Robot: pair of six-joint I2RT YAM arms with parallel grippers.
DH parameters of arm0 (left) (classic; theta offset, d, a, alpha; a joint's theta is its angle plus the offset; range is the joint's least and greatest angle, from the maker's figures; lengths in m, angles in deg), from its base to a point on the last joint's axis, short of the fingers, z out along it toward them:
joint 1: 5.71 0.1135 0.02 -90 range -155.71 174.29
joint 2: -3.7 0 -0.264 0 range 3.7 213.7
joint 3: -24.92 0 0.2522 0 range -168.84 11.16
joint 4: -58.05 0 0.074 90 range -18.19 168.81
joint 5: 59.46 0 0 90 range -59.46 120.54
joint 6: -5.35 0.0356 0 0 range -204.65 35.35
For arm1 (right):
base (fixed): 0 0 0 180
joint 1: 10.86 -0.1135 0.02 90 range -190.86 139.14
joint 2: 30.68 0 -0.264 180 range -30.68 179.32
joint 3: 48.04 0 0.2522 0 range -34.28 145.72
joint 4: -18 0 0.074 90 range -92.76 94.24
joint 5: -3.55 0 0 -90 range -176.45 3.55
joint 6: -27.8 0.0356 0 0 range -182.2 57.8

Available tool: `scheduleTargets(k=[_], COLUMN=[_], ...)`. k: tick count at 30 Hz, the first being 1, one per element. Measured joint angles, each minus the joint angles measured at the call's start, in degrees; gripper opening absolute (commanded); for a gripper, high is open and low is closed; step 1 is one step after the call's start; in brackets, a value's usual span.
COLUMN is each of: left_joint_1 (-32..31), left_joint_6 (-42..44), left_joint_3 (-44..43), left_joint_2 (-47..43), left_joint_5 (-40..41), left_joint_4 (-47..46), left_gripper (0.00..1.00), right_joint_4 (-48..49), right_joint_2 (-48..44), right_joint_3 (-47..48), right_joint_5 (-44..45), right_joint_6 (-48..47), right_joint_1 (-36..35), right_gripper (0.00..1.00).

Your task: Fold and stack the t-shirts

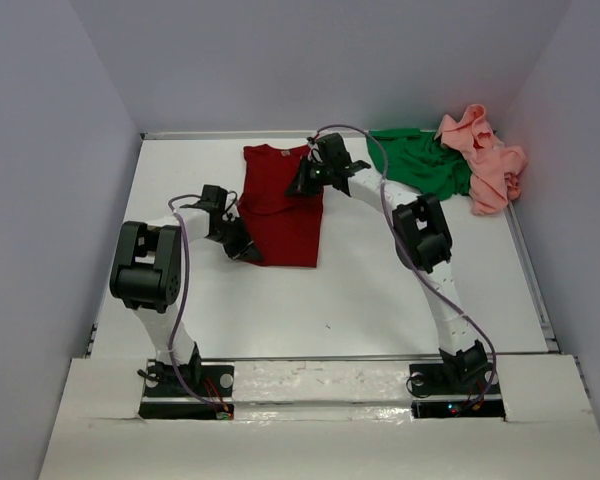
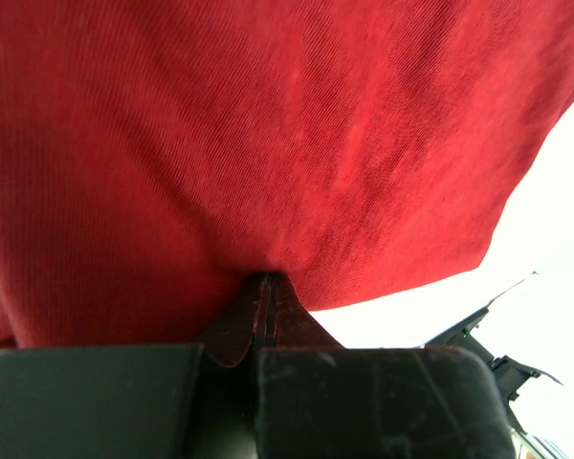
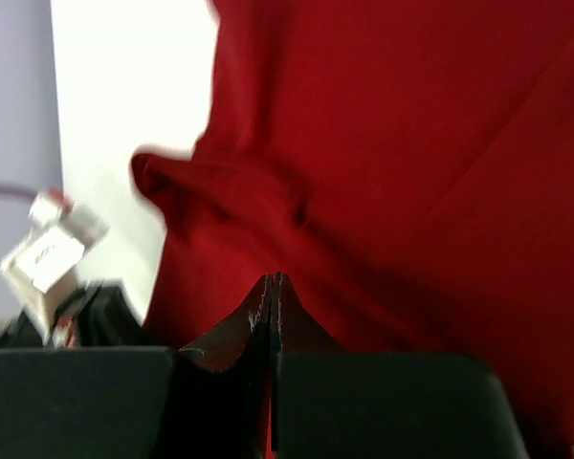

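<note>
Presently the dark red t-shirt [image 1: 280, 205] is lying mostly flat on the table [image 1: 360, 300], left of centre and reaching towards the far edge, and it is looking narrower than a spread shirt would, as though one lengthwise fold is under way. The left gripper [image 1: 248, 250] is pinching the shirt's near left corner, its fingers pressed together on a tuck of red cloth, as its wrist view is showing. The right gripper [image 1: 302, 183] is over the far right side near the sleeve, fingers closed but not holding the fabric, which is bunching into a ridge just beyond them. Over at the far right, the green t-shirt [image 1: 420, 165] is sprawling unfolded along the far edge, and the salmon pink t-shirt [image 1: 485, 160] is sitting crumpled in the far right corner, touching the green one. By my judgement the job is only beginning: one shirt is being folded, two are waiting untouched, and no stack is forming yet.
</note>
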Motion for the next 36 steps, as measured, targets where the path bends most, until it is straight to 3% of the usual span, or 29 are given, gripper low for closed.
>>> scheduleTargets(k=[9,17,36], left_joint_1=[-0.02,-0.02,-0.02], left_joint_6=[0.09,0.11,0.31], left_joint_3=[-2.36,-2.38,-2.40], left_joint_2=[1.49,1.53,1.53], left_joint_5=[0.61,0.61,0.74], left_joint_4=[0.33,0.33,0.37], left_gripper=[0.00,0.00,0.00], right_joint_4=[-1.75,-2.54,-5.42], right_joint_2=[-12.55,-14.47,-3.32], right_joint_3=[-12.33,-18.84,-7.67], right_joint_5=[-5.35,-6.27,-0.35], right_joint_6=[0.04,-0.72,-4.79], right_joint_1=[-5.57,-9.77,-10.91], right_gripper=[0.00,0.00,0.00])
